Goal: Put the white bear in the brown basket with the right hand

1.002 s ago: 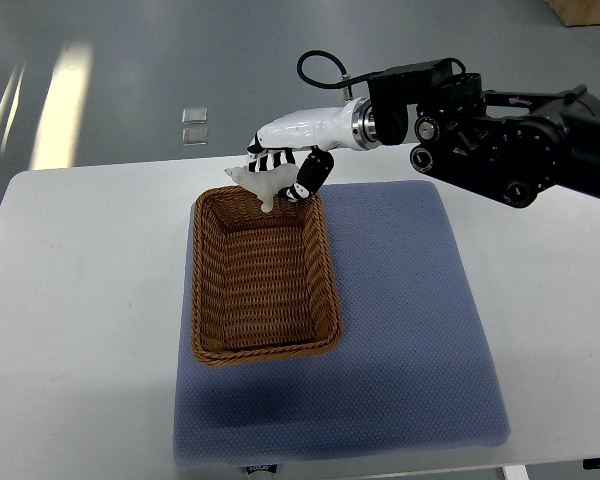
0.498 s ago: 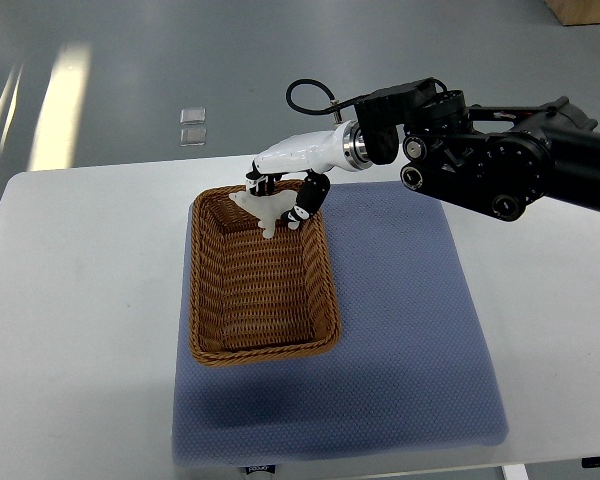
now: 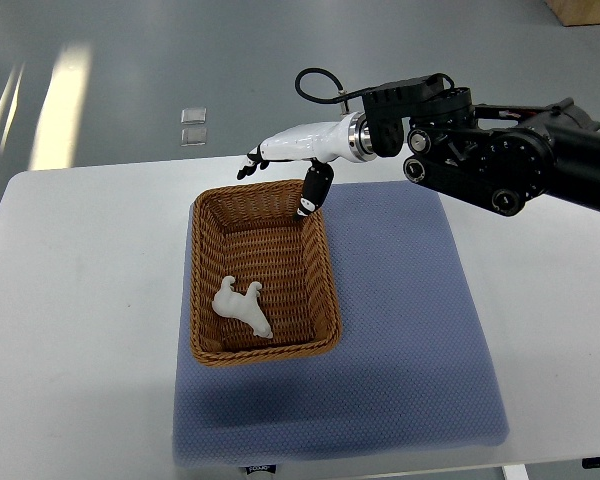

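on the white table (image 3: 80,300), the bear (image 3: 242,306) lies in the basket (image 3: 322,270), so the right hand (image 3: 290,160) hovers spread and empty at upper centre.

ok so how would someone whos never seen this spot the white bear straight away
Find the blue mat on the white table, then the brown wicker basket on its left half. The white bear lies inside, near the front: the only thing in it, pale against the weave.
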{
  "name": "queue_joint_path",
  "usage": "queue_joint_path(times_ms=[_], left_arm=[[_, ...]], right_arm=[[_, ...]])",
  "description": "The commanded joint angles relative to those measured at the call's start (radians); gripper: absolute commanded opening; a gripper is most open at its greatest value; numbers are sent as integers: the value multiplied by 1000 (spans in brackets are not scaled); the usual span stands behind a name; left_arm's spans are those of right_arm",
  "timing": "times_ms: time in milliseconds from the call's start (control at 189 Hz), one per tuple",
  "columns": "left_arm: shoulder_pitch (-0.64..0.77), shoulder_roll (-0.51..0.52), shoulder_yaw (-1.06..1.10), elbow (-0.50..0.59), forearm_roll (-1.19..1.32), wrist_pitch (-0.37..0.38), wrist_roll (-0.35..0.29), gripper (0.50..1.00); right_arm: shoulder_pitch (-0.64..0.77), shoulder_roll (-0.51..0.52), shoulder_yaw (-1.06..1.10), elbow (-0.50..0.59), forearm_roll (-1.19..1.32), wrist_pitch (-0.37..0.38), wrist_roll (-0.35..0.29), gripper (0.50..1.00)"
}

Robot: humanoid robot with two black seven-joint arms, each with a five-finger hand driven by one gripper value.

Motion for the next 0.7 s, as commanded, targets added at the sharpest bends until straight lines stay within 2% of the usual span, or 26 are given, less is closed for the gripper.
queue_joint_path(times_ms=[0, 122, 344, 509, 694], left_arm=[[0, 0, 0, 0, 0, 0, 0, 1000], [0, 0, 0, 0, 0, 0, 0, 1000], [0, 0, -2, 2, -1, 0, 0, 1000], [0, 0, 0, 2, 0, 0, 0, 1000], [0, 0, 0, 2, -1, 0, 0, 1000]], right_arm=[[-53, -3, 93, -48, 18, -1, -1, 891], [-126, -6, 225, -112, 45, -8, -1, 891], [-300, -15, 444, -241, 210, -100, -17, 889], [-391, -6, 562, -291, 487, -250, -24, 889], [-449, -6, 572, -291, 795, -387, -23, 895]])
